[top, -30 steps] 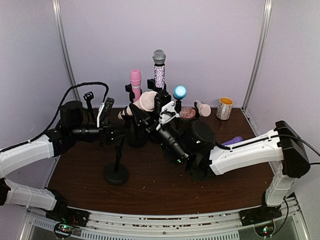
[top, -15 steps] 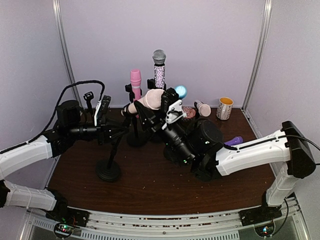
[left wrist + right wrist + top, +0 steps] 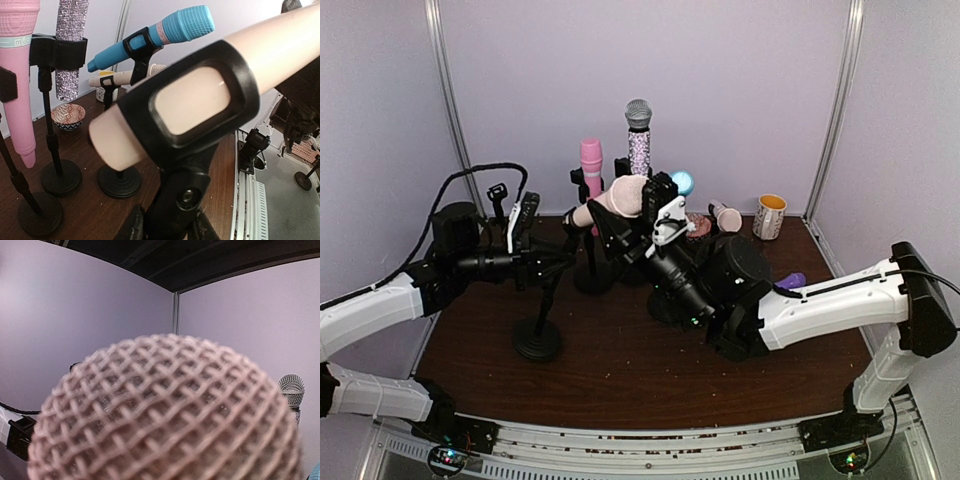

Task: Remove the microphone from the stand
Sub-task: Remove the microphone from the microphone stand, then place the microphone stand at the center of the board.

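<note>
Stand [image 3: 537,341] farther left, clamped by left gripper [image 3: 555,262]; peach mesh-headed microphone [image 3: 610,205] by right gripper [image 3: 638,210].

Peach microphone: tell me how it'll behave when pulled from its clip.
The peach microphone looks rigid, showing no bend. Its smooth body may slip. The clip wraps it snugly, so the slim stand could tip unless held.
</note>
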You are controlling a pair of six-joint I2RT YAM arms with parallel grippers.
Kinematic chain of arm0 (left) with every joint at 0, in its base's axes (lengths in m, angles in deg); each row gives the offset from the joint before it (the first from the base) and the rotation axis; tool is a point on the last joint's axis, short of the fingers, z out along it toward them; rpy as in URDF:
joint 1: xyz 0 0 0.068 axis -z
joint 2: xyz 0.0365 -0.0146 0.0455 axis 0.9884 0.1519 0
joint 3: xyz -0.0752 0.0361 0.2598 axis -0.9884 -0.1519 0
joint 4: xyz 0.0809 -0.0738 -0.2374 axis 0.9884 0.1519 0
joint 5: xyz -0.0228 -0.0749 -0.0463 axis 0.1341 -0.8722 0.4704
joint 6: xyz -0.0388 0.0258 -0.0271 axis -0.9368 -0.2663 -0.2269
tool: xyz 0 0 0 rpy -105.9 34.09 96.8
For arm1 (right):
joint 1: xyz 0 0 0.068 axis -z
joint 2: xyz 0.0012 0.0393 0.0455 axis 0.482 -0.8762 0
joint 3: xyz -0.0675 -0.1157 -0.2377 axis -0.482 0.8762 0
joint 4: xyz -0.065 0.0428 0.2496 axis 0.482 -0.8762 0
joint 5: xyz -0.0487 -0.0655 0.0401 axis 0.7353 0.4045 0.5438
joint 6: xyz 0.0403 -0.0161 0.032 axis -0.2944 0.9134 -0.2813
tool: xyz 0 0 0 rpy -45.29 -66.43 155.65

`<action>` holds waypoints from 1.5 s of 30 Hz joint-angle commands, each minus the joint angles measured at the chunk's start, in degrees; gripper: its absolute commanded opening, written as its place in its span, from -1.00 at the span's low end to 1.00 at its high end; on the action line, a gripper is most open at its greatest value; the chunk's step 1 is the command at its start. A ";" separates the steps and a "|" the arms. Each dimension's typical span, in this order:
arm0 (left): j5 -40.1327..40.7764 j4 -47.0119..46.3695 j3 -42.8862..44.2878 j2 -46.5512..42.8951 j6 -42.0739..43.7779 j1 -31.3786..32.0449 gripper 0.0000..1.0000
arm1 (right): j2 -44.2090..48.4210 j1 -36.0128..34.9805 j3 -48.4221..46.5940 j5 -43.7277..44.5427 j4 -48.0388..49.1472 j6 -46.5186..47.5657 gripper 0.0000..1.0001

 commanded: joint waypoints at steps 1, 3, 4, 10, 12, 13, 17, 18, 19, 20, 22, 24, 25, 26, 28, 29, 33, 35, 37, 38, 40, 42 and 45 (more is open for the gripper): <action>22.95 2.67 -1.22 0.95 -2.83 -8.73 -1.00 | 10.46 -4.09 -3.30 -4.53 12.29 -0.58 -1.00; 22.23 2.21 -1.22 0.80 -0.72 -8.73 -1.00 | 11.12 -4.09 -3.17 -4.53 11.11 -1.01 -1.00; 22.18 2.13 -1.22 0.74 0.44 -8.70 -1.00 | 11.47 -4.04 -3.00 -4.49 10.63 -1.23 -1.00; 22.68 2.18 -1.56 0.17 3.15 -8.91 -1.00 | 13.84 -4.08 -2.14 -4.26 7.62 -2.35 -1.00; 21.23 1.71 -1.50 -0.16 3.33 -8.87 -1.00 | 14.77 -4.06 -1.31 -2.99 6.91 -2.67 -1.00; 19.84 1.41 -1.42 -0.31 3.99 -8.97 -1.00 | 15.78 -4.05 -0.71 -0.87 6.22 -2.76 -1.00; 14.27 1.14 -0.21 -1.68 8.99 -9.10 -1.00 | 21.28 -4.07 4.06 8.78 -1.13 -5.96 -1.00; 13.31 1.11 0.28 -1.97 10.19 -9.36 -1.00 | 23.24 -3.99 5.77 11.40 -3.98 -7.47 -1.00; 12.39 1.05 0.87 -2.17 11.03 -9.83 -1.00 | 25.15 -3.96 7.49 13.91 -6.96 -9.31 -1.00; 11.50 0.88 1.51 -2.27 11.64 -10.36 -1.00 | 27.27 -3.94 9.52 16.23 -9.94 -11.39 -1.00; 9.69 1.58 3.19 -2.25 12.41 -11.93 -1.00 | 31.57 -3.84 14.56 20.45 -16.42 -17.04 -1.00; 7.12 3.45 5.40 -1.70 12.86 -14.29 -1.00 | 36.26 -3.71 18.94 25.13 -23.71 -23.99 -1.00; 6.22 4.15 6.33 -1.56 12.90 -15.49 -1.00 | 38.76 -3.64 21.35 26.88 -27.28 -27.88 -1.00; 5.15 4.70 7.09 -1.27 12.87 -16.63 -1.00 | 41.31 -3.63 23.65 28.31 -30.10 -31.92 -1.00; 3.22 5.47 8.45 -0.83 12.95 -18.52 -1.00 | 46.06 -3.65 26.84 31.42 -39.17 -38.96 -1.00; 2.61 5.88 8.98 -0.56 13.32 -19.07 -1.00 | 48.14 -3.67 27.80 33.42 -43.71 -44.11 -1.00; 1.33 6.01 10.05 0.23 15.35 -19.84 -1.00 | 55.32 -3.59 31.18 39.49 -57.00 -55.56 -1.00; 1.20 5.91 10.71 0.70 16.54 -19.85 -1.00 | 57.19 -3.39 31.51 43.85 -64.80 -63.05 -1.00; 1.24 5.79 11.62 1.34 18.30 -20.14 -1.00 | 57.94 -1.47 30.63 47.52 -76.25 -73.83 -1.00; 1.39 5.66 12.07 1.81 19.28 -20.35 -1.00 | 57.89 0.25 30.15 47.40 -81.96 -78.96 -1.00; 1.86 5.35 13.26 3.14 20.61 -21.17 -1.00 | 56.99 4.42 30.10 44.42 -89.76 -87.25 -1.00; 1.69 5.35 14.77 5.14 21.66 -22.54 -1.00 | 55.33 8.81 31.24 39.66 -91.65 -90.79 -1.00; 0.69 5.46 16.67 7.71 23.78 -24.64 -1.00 | 51.90 14.50 33.61 33.24 -88.31 -91.55 -1.00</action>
